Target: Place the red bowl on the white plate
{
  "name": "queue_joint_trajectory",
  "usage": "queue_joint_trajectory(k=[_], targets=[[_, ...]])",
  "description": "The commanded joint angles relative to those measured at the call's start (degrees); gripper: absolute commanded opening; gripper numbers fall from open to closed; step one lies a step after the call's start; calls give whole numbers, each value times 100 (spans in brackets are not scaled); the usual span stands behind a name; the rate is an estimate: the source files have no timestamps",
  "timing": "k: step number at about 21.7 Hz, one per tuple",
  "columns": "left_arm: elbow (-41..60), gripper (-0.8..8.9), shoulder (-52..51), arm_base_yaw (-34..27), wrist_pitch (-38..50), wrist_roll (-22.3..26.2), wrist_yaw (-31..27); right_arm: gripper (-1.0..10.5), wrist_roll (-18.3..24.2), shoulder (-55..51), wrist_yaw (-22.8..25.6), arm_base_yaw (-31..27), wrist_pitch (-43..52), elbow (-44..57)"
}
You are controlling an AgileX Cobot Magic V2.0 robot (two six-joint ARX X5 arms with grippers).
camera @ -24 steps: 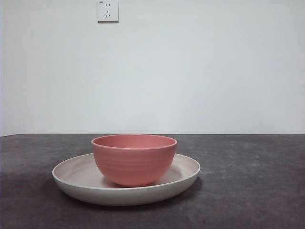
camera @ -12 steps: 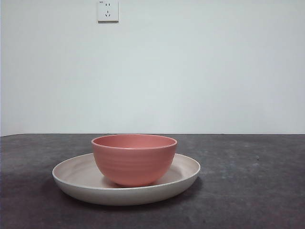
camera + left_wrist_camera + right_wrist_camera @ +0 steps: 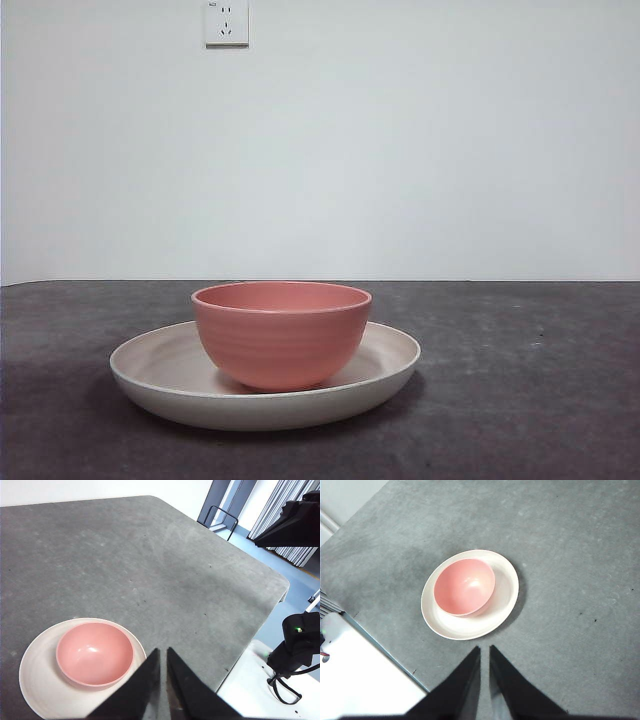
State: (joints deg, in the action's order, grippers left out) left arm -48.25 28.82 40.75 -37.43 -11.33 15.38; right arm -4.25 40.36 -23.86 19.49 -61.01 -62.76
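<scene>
Sitting upright on the wide off-white matte plate [image 3: 160, 385], the salmon-pink ridged bowl [image 3: 281, 335] lies well clear of both grippers' fingers (left gripper [image 3: 162, 680], right gripper [image 3: 484, 680]), each pair nearly closed, holding nothing.

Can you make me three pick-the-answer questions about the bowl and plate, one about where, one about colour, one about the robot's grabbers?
1. Where is the red bowl?
A on the white plate
B beside it
C under it

2. What colour is the table?
A yellow
B dark grey
C green

3. What are the left gripper and right gripper doing?
A holding the bowl
B holding the plate
C holding nothing

Answers: 1 A, the bowl's base sits inside the rim. 2 B, all views show it. 3 C, both hang above, jaws nearly together, empty.
</scene>
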Motion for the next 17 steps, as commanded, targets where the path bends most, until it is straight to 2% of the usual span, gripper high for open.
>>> queue_joint_trajectory(k=[1, 11, 14, 15, 16, 17], targets=[[-87, 19, 17, 35, 72, 11, 35, 23, 61, 33, -13, 26, 57, -98], [-77, 20, -9, 24, 98, 11, 35, 23, 61, 33, -13, 26, 57, -98], [-74, 19, -42, -214, 125, 11, 44, 23, 61, 33, -13, 26, 63, -98], [39, 19, -63, -739, 168, 168, 138, 23, 61, 33, -13, 26, 96, -98], [1917, 19, -1067, -2586, 1419, 964, 87, 23, 61, 33, -13, 26, 125, -98], [2785, 19, -1567, -3064, 1891, 964, -197, 23, 61, 33, -13, 26, 136, -98]])
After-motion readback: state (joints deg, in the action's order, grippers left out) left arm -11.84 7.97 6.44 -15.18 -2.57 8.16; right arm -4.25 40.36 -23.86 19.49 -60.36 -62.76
